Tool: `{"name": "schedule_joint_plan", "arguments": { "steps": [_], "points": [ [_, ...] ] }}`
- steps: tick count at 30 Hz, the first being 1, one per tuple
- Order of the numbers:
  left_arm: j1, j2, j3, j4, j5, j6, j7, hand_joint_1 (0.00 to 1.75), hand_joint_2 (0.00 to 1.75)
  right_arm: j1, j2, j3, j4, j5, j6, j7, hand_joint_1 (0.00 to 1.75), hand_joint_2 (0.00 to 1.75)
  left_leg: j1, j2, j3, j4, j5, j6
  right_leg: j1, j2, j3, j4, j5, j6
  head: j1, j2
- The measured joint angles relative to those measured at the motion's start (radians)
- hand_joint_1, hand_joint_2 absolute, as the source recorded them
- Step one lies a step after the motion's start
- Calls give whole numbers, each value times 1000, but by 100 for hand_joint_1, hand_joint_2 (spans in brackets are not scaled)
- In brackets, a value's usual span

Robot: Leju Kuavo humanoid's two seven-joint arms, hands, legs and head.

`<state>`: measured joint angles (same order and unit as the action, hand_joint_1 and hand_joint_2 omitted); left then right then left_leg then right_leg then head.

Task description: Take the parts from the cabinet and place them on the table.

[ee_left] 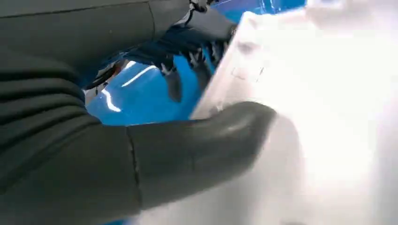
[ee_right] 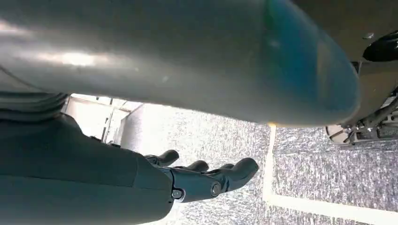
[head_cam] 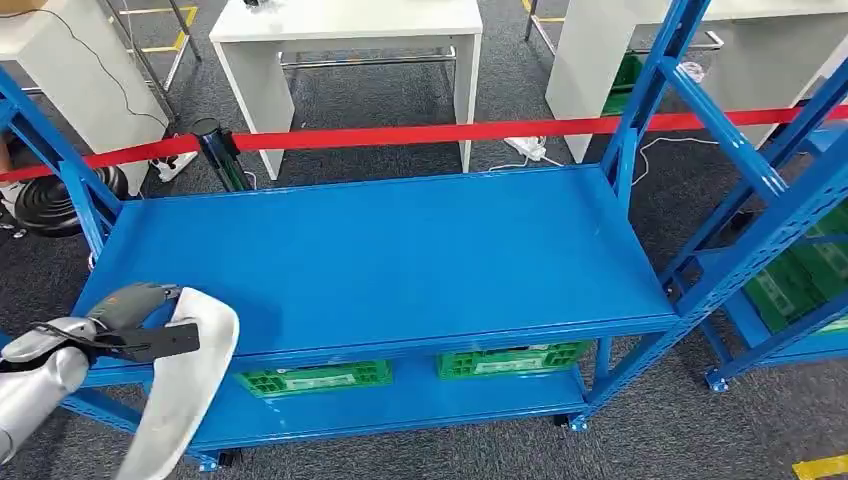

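We see the blue cabinet [head_cam: 400, 260] ahead, green crates [head_cam: 315, 378] on its lower shelf, and a white table [head_cam: 350, 30] beyond the red barrier tape [head_cam: 430, 133]. Our left robot hand [head_cam: 130, 310] grips a white part [head_cam: 185, 390], seemingly curved plastic, at the cabinet's near left corner. Our right robot hand [ee_right: 206, 176] hangs over the floor, fingers apart, holding nothing.

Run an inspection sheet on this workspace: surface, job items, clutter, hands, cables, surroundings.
Surface: blue rack top shelf, bare.
Job's things: white part held at the rack's near left corner.
Clutter: green crates on the lower shelf.
Hands: left hand grips the white part; right hand holds nothing, fingers loosely extended above grey carpet.
Cables: white cable on the floor behind the rack.
Surroundings: red barrier tape, white table.
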<state>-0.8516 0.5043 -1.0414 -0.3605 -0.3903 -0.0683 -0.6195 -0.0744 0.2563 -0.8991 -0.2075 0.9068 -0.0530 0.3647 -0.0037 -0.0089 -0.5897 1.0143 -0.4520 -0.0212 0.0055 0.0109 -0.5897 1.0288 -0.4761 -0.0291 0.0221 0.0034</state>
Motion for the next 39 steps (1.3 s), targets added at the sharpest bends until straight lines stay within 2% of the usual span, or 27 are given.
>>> {"name": "schedule_joint_plan", "arguments": {
  "steps": [13, 18, 27, 30, 35, 37, 39],
  "points": [
    [-10, 5, 12, 0, -6, -19, 0, 175, 175, -1, 0, 0, 0, 0, 0, 0, 0, 0, 0, 0, 1, 0, 0, 0, 0, 0, 1, 0, 0, 0, 0, 0],
    [-10, 5, 15, 0, -23, 20, 6, 175, 175, -1, 0, 0, 0, 4, 0, 0, 0, 0, 0, 0, 2, 0, 0, 0, 0, 0, 1, 0, 0, 0, 0, 0],
    [-24, -7, 15, 7, -57, 52, 23, 175, 175, -1, 0, 0, 0, 7, -1, 0, 0, 0, 0, 0, 2, 0, 0, 0, 0, 0, 1, 0, 0, 0, 0, 0],
    [-27, -16, 14, 10, -85, 113, 39, 175, 175, -1, 0, 0, 0, 11, -4, 0, 0, 0, 0, 0, 2, 0, 0, 0, 0, 0, 2, 0, 0, 0, 0, 0],
    [-33, -40, 14, 11, -142, 351, 72, 175, 175, -2, 2, 0, 0, 13, -11, 0, 0, 0, 0, 0, 2, 0, 0, 0, 0, 0, 1, 0, 0, 0, 0, 0],
    [-35, -54, 19, 12, -143, 424, 73, 175, 175, -2, 4, 0, 0, 12, -16, 0, 0, 0, 0, 0, 2, 0, 0, 0, 0, 0, 1, 0, 0, 0, 0, 0],
    [-38, -71, 27, 11, -150, 453, 75, 175, 175, -3, 5, -2, 0, 12, -18, 0, 0, 0, 0, 0, 2, 0, 0, 0, 0, 0, 2, 0, 0, 0, 0, 0]
  ]
}}
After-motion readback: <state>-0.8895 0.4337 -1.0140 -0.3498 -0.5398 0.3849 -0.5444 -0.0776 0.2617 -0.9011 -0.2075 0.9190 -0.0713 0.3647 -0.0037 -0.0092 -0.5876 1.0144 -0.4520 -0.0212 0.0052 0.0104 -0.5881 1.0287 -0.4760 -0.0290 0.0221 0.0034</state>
